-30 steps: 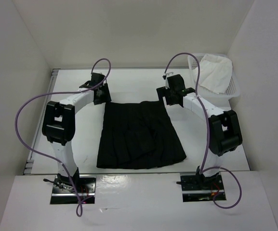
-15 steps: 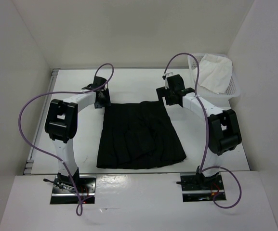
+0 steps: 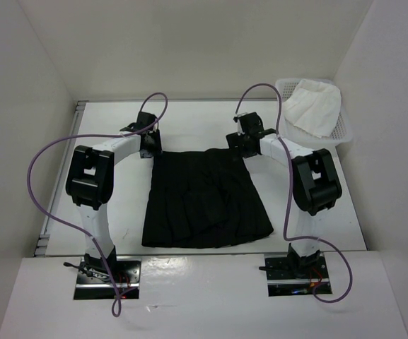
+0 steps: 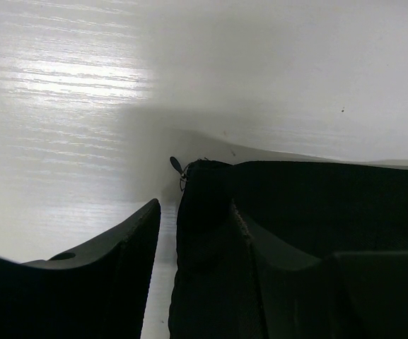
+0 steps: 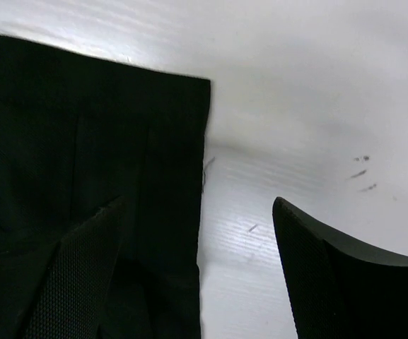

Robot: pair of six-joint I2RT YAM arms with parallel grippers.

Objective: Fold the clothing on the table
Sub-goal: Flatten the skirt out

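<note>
Black skirt (image 3: 204, 201) flat on table (image 3: 290, 204) centre. Just now right gripper (image 5: 196, 205) shifts onto skirt's far right waistband corner, jaws wide apart astride it; left gripper (image 4: 193, 212) at far left corner, jaws narrowing, not yet clamped. Paired pinch likely next.

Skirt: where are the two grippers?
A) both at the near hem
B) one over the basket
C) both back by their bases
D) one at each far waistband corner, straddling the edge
D: the wrist views show the left gripper and right gripper each open astride a far corner of the skirt.
</note>
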